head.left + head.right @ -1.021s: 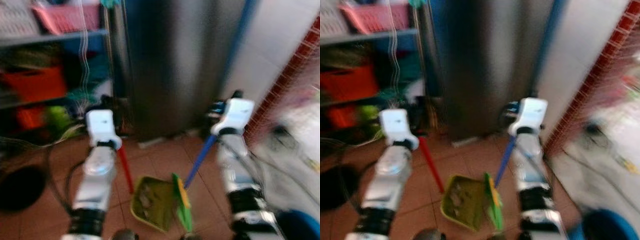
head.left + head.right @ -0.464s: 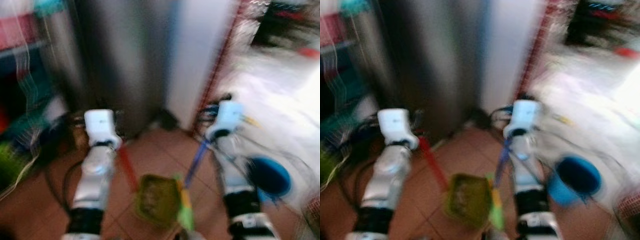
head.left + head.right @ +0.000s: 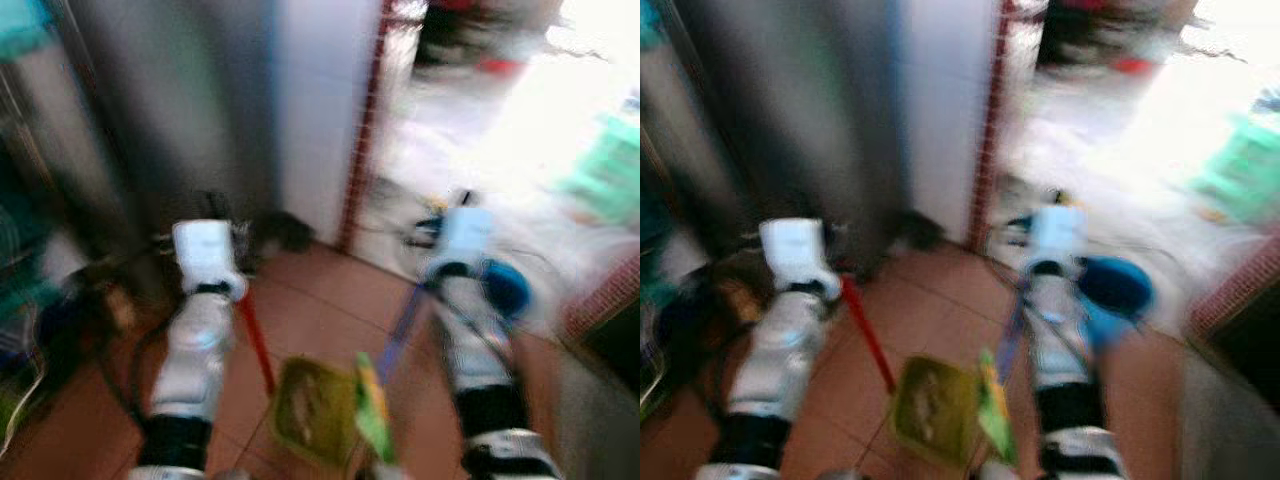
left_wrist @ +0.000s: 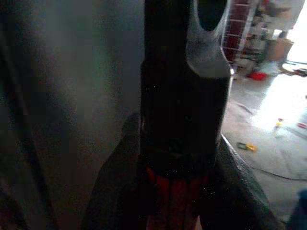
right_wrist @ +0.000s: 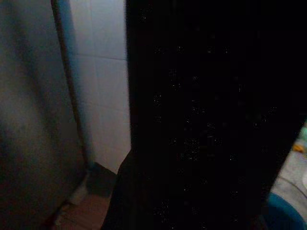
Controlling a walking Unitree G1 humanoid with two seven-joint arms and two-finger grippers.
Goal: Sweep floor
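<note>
Carrying the loaded tools across the terracotta tile floor (image 3: 320, 300) is judged to be the step in hand, and the head views are blurred as would be expected while walking. A grey metal cabinet (image 3: 170, 110) stands at far left, a white tiled wall (image 3: 315, 110) beside it, and a bright room is seen at far right. A blue bucket (image 3: 1115, 290) sits on the floor just right of the right arm. The green dustpan (image 3: 318, 412), with what looks like debris in it, hangs near, between the two arms, on a red handle (image 3: 256, 342). The left gripper (image 4: 180, 139) is clamped on that handle. Just right of the pan a broom with a blue handle (image 3: 398, 335) and a green head (image 3: 372, 408) is carried; the right gripper (image 3: 452, 215) is near its top, but its grasp cannot be made out. The pan should be kept level so nothing spills, and the bucket should be given room.
</note>
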